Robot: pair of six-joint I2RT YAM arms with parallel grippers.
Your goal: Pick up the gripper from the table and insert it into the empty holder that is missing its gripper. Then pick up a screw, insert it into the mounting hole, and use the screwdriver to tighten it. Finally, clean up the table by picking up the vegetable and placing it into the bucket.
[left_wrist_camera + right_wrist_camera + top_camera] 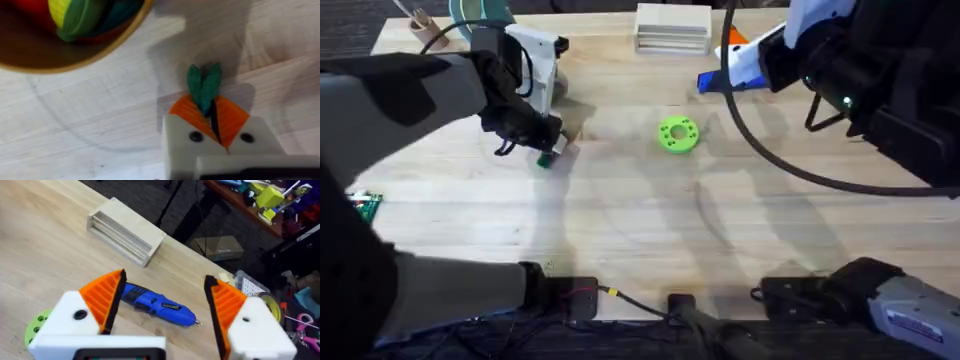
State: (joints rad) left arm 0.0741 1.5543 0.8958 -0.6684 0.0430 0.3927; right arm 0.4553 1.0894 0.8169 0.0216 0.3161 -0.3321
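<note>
Left gripper [216, 120]: closed on the vegetable [204, 86], left of the desk's middle.
Right gripper [162, 310]: wide open, empty, above the screwdriver [159, 307].

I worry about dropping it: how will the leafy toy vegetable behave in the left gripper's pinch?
The vegetable looks soft and fuzzy, so it probably squashes and flops rather than slips. Pinched thin between the left gripper's ribbed orange pads, it seems light and unlikely to break.

Wooden table [620, 230]: green disc [677, 134], screwdriver [160, 306]
</note>
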